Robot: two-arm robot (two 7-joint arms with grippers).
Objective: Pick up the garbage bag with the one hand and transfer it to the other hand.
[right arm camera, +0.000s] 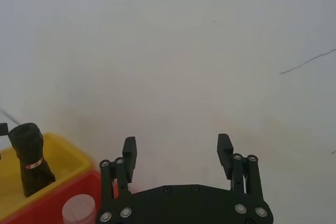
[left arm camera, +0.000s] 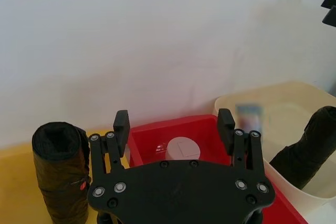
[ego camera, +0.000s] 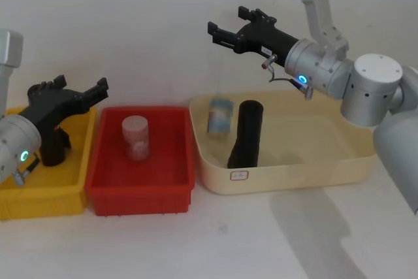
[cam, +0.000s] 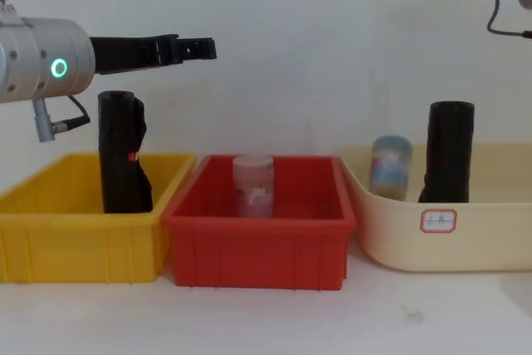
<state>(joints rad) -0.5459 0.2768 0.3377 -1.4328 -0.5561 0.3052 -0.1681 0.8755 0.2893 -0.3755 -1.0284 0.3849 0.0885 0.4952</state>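
The left tool [ego camera: 81, 98], fingers spread and empty, hovers above the yellow bin [ego camera: 46, 194]. The right tool ought to descend over the upright garbage bag [ego camera: 247, 134] and close around its upper half. That bag stands in the cream tub [ego camera: 294, 174], well apart from the left tool and below the right tool [ego camera: 221, 36], which is also spread.

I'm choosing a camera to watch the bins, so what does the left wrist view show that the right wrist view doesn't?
Only the left wrist view shows the left gripper up close, open, the cream tub and the garbage bag leaning in it. Only the right wrist view shows the right gripper up close, open. Both show the yellow bin, the red-marked black roll, the red bin and the pale jar.
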